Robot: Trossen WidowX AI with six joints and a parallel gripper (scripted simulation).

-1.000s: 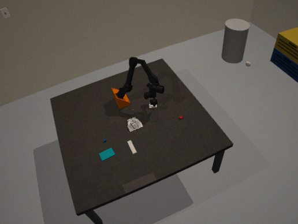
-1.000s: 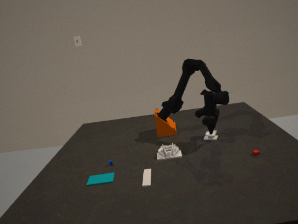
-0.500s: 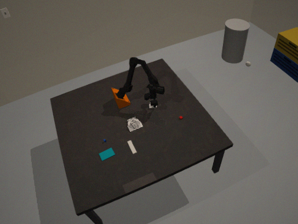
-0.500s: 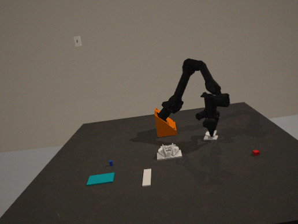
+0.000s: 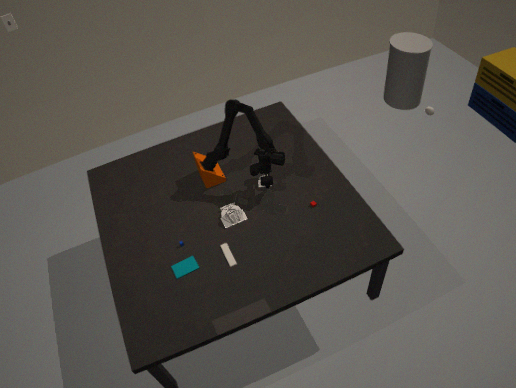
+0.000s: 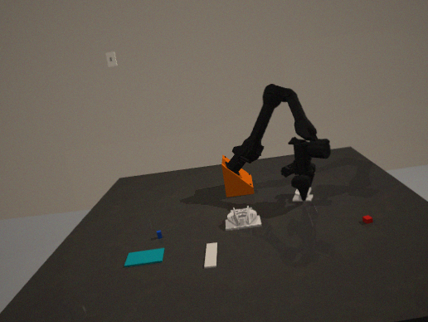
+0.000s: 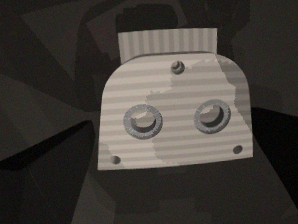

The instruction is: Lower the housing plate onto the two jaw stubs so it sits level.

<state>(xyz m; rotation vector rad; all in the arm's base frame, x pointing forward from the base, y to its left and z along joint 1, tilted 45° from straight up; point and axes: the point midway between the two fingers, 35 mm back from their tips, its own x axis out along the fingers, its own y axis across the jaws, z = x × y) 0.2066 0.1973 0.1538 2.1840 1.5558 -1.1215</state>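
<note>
The housing plate (image 7: 175, 90), pale and striped, shows from above in the wrist view, with two grey rings and three small holes. A pale block (image 7: 167, 44) shows past its top edge. My gripper (image 5: 266, 185) (image 6: 304, 199) (image 7: 173, 121) is open, pointing down over the plate, with one finger out beyond each side of it and nothing held. In the top and exterior views the arm hides most of the plate. The white jaw assembly (image 5: 233, 216) (image 6: 243, 222), a base with upright fan-like parts, stands apart, nearer the table's middle. Its pins and stubs are too small to tell.
The orange arm mount (image 5: 210, 176) (image 6: 236, 187) is behind the jaw assembly. A red cube (image 5: 313, 203) (image 6: 367, 219) lies to the right. A white bar (image 5: 228, 254) (image 6: 211, 255), a teal slab (image 5: 185, 267) (image 6: 144, 257) and a blue piece (image 5: 181, 243) (image 6: 159, 234) lie in front.
</note>
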